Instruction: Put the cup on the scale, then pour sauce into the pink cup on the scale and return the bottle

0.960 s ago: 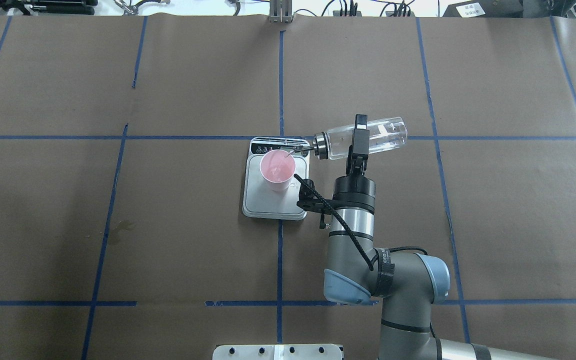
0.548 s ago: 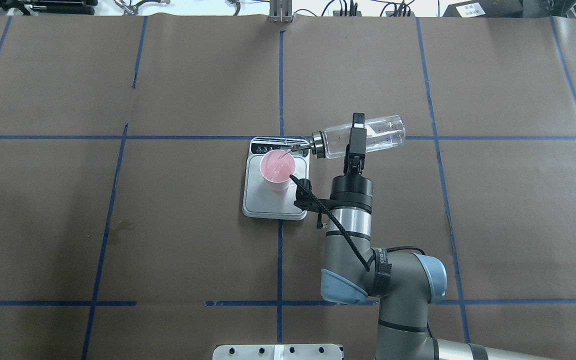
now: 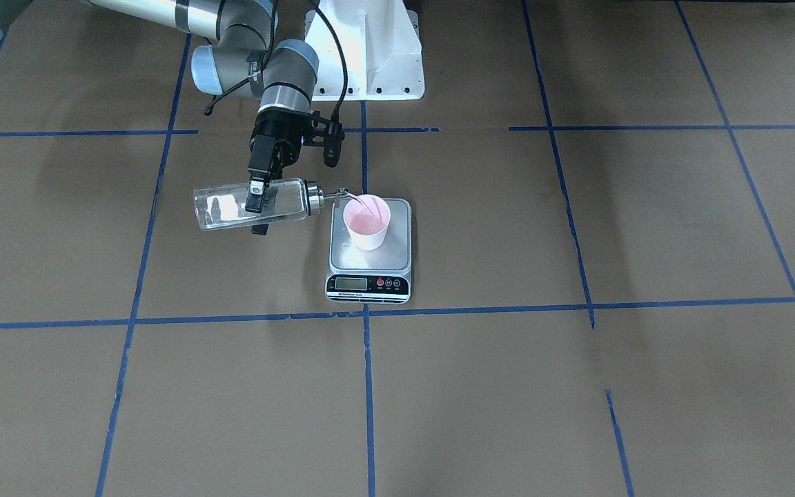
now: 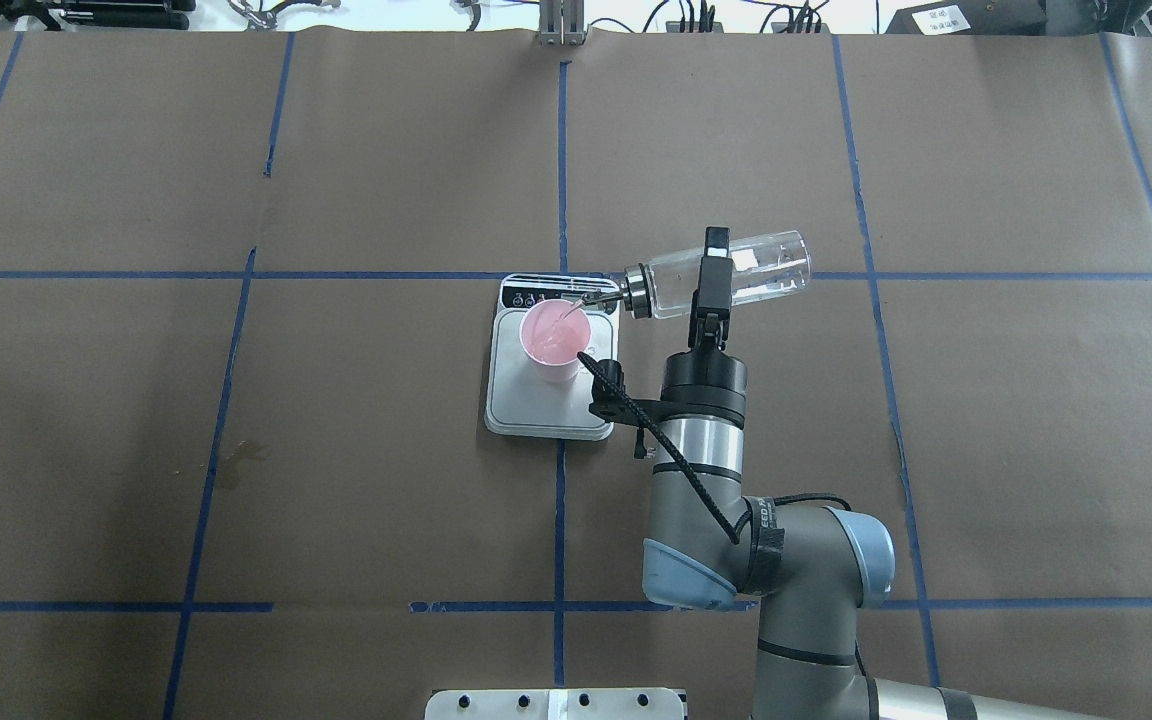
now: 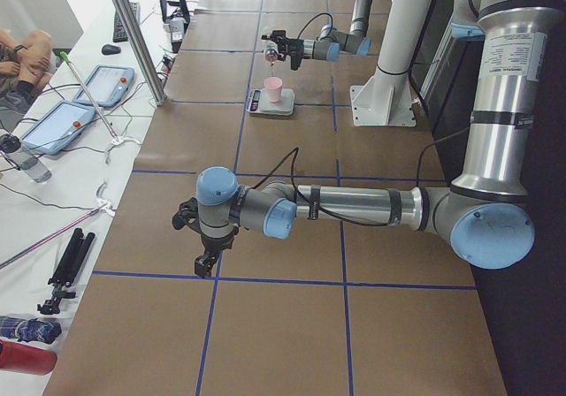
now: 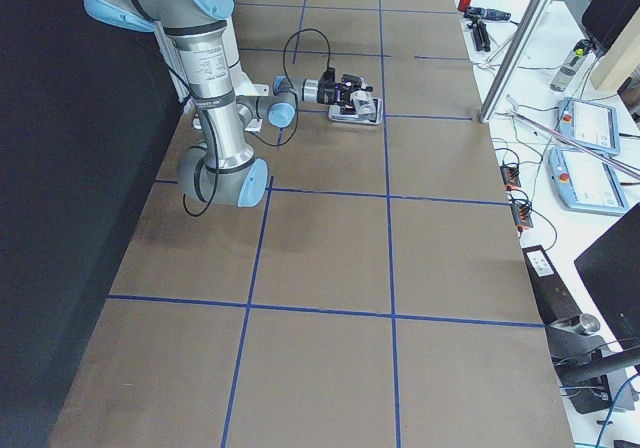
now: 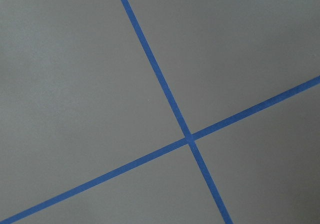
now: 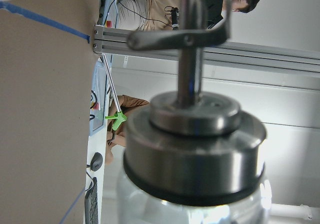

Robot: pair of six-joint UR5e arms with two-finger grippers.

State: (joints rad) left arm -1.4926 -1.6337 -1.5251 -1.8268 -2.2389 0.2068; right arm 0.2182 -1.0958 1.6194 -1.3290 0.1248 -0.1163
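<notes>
**A:** At the centre of the overhead frame, the small pale pink paper cup (image 4: 555, 338) stands upright on the flat silver-grey digital scale (image 4: 546, 415), toward its display end. You look to be mid-pour.

**B:** And the bottle?

**A:** Just right of the cup. The clear glass bottle with the silver cap (image 4: 736, 272) hangs nearly level in the air, its thin spout (image 4: 598, 296) over the cup's rim. The right fingers (image 4: 714, 262) are clamped across its middle, one above and one beneath.

**B:** How do I pour well?

**A:** The sauce (image 4: 571, 310) is clear and shows only as a faint thread, so go by the LCD display (image 3: 350, 282) rather than the stream. Tilt in small wrist rolls and don't let the spout touch the cup. The cup looks light, and a nudge could shift it or spoil the reading. Level the bottle before you draw it away, so the last drip lands inside.

**B:** The other arm?

**A:** The left fingers (image 5: 205, 259) hang over the bench at the lower left of the left-side view, well apart from the scale. I cannot tell whether they are open or closed.

**B:** The surroundings?

**A:** The bench (image 4: 386, 450) is covered in brown paper gridded with blue tape lines (image 4: 561, 150), with a faint stain (image 4: 239, 460) at mid-left. At the upper left of the left-side view, tablets (image 5: 104, 85) lie on a side table and a seated person (image 5: 22, 51) is nearby.
</notes>
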